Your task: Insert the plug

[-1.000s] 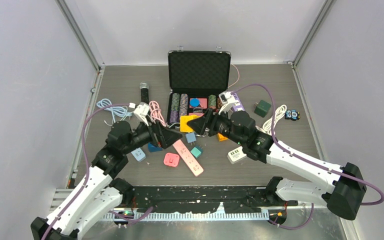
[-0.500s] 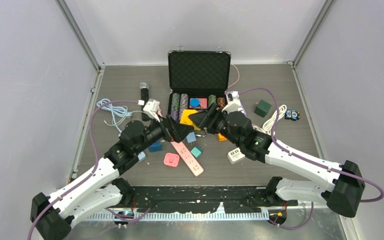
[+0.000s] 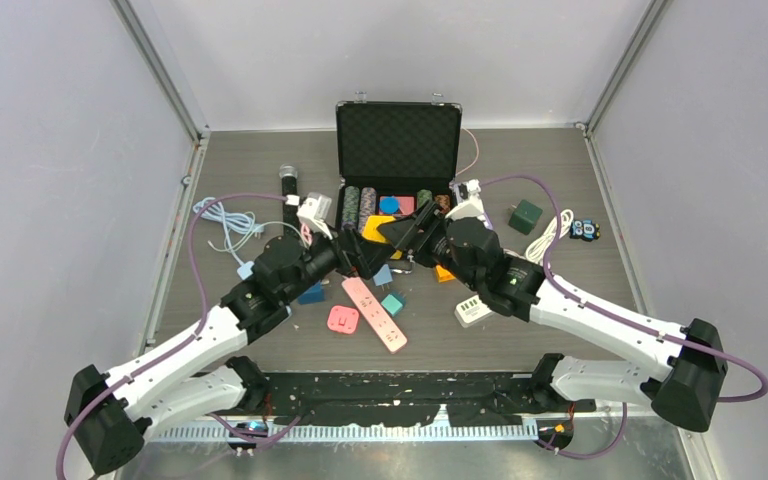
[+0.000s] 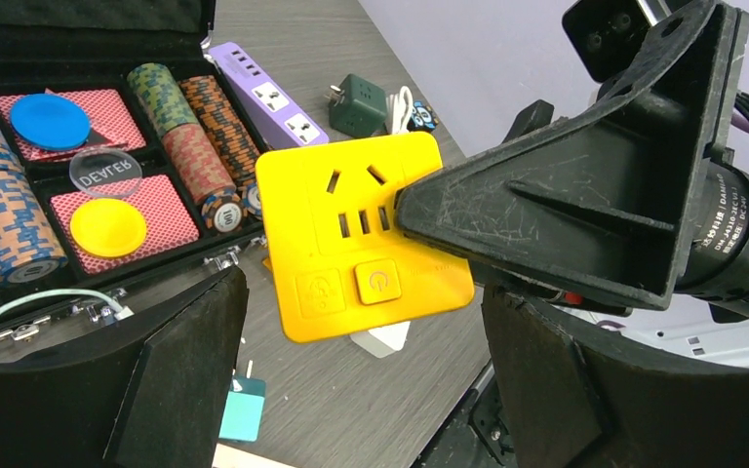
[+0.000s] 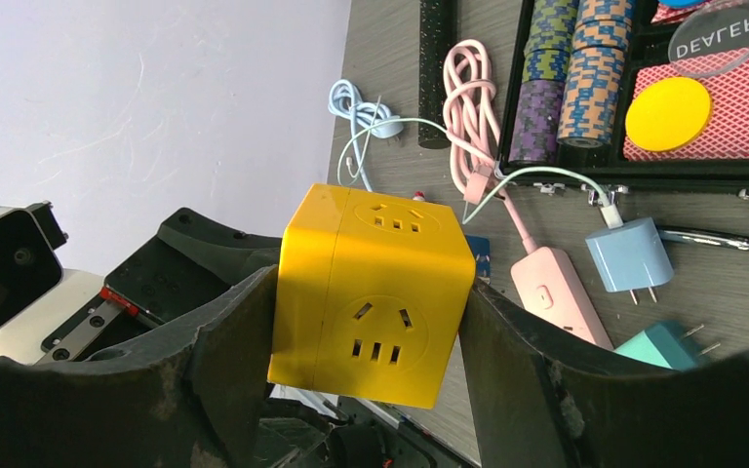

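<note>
Presenting cube (image 5: pixel 371 292) clenched in right gripper (image 5: pixel 366 331) to released, empty left gripper (image 4: pixel 361 292); next, probably steady cube, then fetch plug (image 5: pixel 627 258) for its slots.

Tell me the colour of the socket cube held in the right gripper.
Yellow on every visible face. The socket cube shows best in the right wrist view.
</note>
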Tool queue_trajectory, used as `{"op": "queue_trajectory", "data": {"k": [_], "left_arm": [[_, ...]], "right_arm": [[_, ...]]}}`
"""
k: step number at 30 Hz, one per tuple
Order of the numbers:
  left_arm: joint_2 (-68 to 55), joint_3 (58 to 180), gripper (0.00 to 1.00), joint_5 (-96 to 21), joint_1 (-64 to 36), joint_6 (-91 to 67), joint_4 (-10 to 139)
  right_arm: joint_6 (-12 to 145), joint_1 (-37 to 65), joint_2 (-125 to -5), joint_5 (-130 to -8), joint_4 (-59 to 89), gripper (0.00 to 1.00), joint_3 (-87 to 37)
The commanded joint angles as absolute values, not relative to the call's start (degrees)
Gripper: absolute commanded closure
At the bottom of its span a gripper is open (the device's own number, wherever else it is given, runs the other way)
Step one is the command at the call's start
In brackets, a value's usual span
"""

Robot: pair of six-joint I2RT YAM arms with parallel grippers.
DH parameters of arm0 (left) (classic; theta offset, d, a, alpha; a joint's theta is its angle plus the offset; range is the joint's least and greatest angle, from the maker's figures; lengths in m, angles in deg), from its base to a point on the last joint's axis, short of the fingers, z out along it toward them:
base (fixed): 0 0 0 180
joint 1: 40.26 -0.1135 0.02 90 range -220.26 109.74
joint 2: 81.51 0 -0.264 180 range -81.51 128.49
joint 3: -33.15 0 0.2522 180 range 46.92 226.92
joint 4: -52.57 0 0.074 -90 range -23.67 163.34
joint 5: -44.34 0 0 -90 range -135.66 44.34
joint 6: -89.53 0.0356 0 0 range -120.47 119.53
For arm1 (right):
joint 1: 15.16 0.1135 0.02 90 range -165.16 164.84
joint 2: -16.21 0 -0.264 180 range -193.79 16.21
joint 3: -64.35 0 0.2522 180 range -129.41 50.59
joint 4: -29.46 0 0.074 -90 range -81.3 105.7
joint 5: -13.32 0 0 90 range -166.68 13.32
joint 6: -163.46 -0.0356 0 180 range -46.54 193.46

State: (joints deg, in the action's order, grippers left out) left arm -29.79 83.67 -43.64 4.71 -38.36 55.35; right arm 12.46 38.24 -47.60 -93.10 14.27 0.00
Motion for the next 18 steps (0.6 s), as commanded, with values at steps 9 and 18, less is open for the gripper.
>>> {"op": "queue_trajectory", "data": {"k": [9,18], "left_arm": [[-29.59,86.02,0.16,-48.54,5.02,-36.68,49.58],[-28.83,86.42,0.36,-48.98,5.06,-37.97,49.80]], "right_arm": [[9.68,38.62,-47.19,-91.62,14.25,0.54,-3.62],[8.89,38.62,-46.74,-87.44,13.76,0.51,-2.70]]}}
